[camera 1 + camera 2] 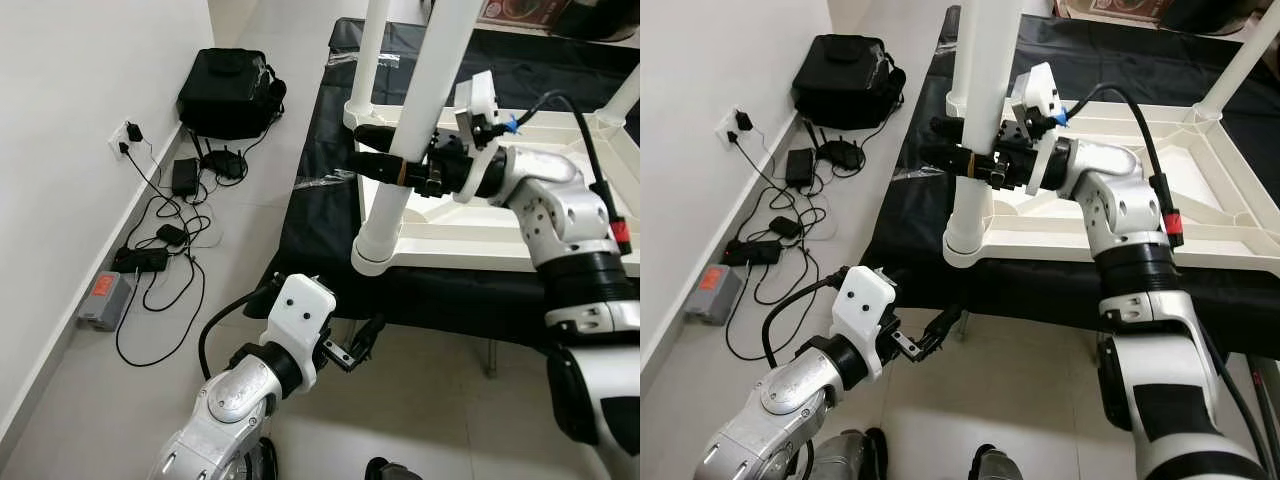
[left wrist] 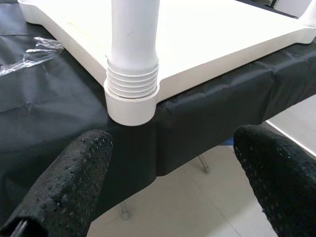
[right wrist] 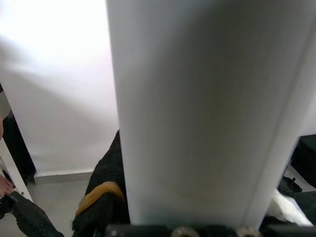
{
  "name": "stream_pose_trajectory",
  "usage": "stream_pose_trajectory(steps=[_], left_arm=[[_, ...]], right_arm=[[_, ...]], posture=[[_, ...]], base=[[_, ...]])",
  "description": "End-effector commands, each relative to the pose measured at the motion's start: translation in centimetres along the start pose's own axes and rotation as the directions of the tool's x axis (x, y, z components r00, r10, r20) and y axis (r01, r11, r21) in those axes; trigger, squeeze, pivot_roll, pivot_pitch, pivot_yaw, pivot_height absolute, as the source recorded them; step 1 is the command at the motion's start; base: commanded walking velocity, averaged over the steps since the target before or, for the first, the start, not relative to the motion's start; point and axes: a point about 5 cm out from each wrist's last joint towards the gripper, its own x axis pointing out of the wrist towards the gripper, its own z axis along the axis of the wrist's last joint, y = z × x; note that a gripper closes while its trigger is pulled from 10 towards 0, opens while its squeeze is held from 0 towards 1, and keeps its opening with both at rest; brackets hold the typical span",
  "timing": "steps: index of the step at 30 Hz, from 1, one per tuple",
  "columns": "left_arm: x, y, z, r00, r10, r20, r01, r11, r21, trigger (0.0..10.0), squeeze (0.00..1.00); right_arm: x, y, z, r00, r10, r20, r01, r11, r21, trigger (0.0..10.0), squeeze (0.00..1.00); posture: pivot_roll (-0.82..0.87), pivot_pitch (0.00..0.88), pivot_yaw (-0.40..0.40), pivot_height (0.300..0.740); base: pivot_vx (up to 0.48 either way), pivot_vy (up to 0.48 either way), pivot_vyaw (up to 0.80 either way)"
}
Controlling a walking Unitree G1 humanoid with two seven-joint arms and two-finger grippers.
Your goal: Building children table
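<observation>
The white tabletop (image 1: 470,235) lies upside down on a worktop (image 1: 320,215) draped in black cloth. At its near left corner a white leg (image 1: 405,150) stands up from a round socket (image 1: 375,252); from the left wrist view the leg's threaded end sits in that socket with several thread rings still showing above the rim. Another leg (image 1: 370,50) rises at the far left corner, and one more (image 1: 1240,60) stands at the far right.

The right end effector (image 1: 375,165) reaches in from the right and pinches the near leg partway up, its black fingers (image 1: 372,138) closed around the tube, one in front and one behind. An orange band shows on one finger beside the leg.

The left end effector (image 1: 365,340) hangs low in front of the worktop's edge, below the socket corner, its two dimpled fingers (image 2: 74,182) spread wide and touching nothing.

A scrap of clear plastic (image 2: 32,49) lies on the cloth near that corner. On the floor along the wall to the left are a black bag (image 1: 230,90), a tangle of cables (image 1: 170,260) with power bricks, and a wall outlet (image 1: 125,140).
</observation>
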Motion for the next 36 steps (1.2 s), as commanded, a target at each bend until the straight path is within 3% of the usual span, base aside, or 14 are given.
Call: stream_pose_trajectory(steps=[1,12,16,23,24,27,34,36], left_arm=[[-0.1,-0.1,0.0,1.0,-0.002,0.002,0.002,1.0,-0.007,10.0,0.0],[0.1,0.1,0.1,1.0,0.008,0.01,-0.008,1.0,0.001,10.0,0.0],[0.1,0.4,0.3,1.0,0.019,0.015,-0.019,1.0,0.009,10.0,0.0],[0.1,0.6,0.3,1.0,0.022,0.017,-0.022,1.0,0.014,10.0,0.0],[0.2,0.7,0.5,0.999,0.027,0.023,-0.027,0.999,0.017,10.0,0.0],[0.2,0.8,0.6,0.999,0.03,0.026,-0.03,0.999,0.019,10.0,0.0],[0.3,0.8,0.6,0.999,0.031,0.027,-0.032,0.999,0.023,10.0,0.0],[0.3,0.8,0.6,0.999,0.031,0.027,-0.032,0.999,0.023,10.0,0.0]], right_arm=[[-0.7,-0.1,-1.2,0.998,-0.04,-0.04,0.042,0.999,0.035,10.0,0.0],[-1.3,-0.3,-2.4,0.987,-0.147,-0.068,0.151,0.987,0.06,10.0,0.0],[-2.1,-0.8,-3.1,0.961,-0.261,-0.091,0.267,0.961,0.068,10.0,0.0],[-2.5,-1.0,-3.2,0.944,-0.311,-0.109,0.32,0.945,0.071,10.0,0.0],[-2.8,-1.6,-3.3,0.911,-0.392,-0.126,0.402,0.913,0.069,10.0,0.0],[-3.1,-2.1,-3.5,0.877,-0.459,-0.141,0.472,0.879,0.068,10.0,0.0],[-4.0,-2.9,-3.9,0.802,-0.576,-0.158,0.59,0.805,0.061,10.0,0.0],[-4.0,-2.9,-3.9,0.802,-0.576,-0.158,0.59,0.805,0.061,10.0,0.0]], posture=[[0.16,0.169,-0.067,0.74],[0.16,0.162,-0.061,0.74],[0.16,0.162,-0.06,0.74],[0.16,0.164,-0.06,0.74],[0.16,0.172,-0.062,0.74],[0.16,0.172,-0.061,0.74],[0.16,0.175,-0.062,0.74],[0.16,0.175,-0.062,0.74]], base=[[0.0,0.0,0.0],[0.0,0.0,0.0],[0.0,0.0,0.0],[0.0,0.0,0.0],[0.0,0.0,0.0],[0.0,0.0,0.0],[0.0,0.0,0.0],[0.0,0.0,0.0]])
